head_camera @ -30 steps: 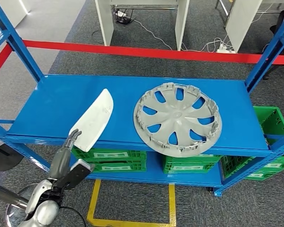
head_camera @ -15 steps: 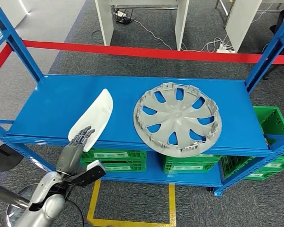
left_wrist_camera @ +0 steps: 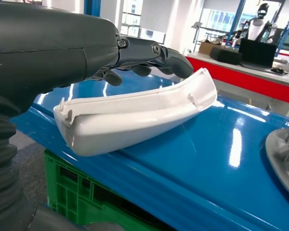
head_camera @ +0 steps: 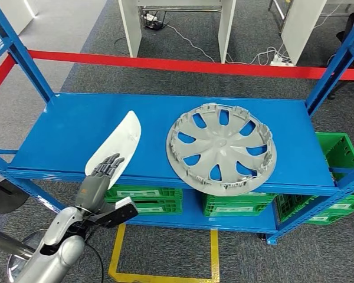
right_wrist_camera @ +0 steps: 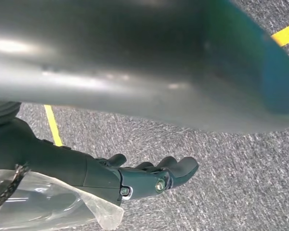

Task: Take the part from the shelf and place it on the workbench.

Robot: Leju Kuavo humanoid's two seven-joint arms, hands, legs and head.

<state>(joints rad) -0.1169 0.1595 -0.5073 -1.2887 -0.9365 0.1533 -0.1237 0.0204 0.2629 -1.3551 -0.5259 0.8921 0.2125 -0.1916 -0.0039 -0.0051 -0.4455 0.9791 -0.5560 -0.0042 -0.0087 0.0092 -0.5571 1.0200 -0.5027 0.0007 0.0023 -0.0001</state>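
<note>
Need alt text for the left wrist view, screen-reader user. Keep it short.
The robot's left hand reaches over a long white curved part lying on a glossy blue shelf, fingers extended above its upper edge; contact cannot be told. A green crate sits below the shelf, and a grey wheel cover's edge shows nearby.

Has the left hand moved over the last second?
Yes. The left hand has come up and forward: its fingers were at the shelf's front edge, and now they reach over the near end of the white part.

Industrial workshop or robotics test floor

Blue steel shelf (head_camera: 68,127) over green crates (head_camera: 139,199), grey carpet with yellow floor tape (head_camera: 115,250), a red barrier band (head_camera: 166,63), a wheel cover (head_camera: 221,147).
</note>
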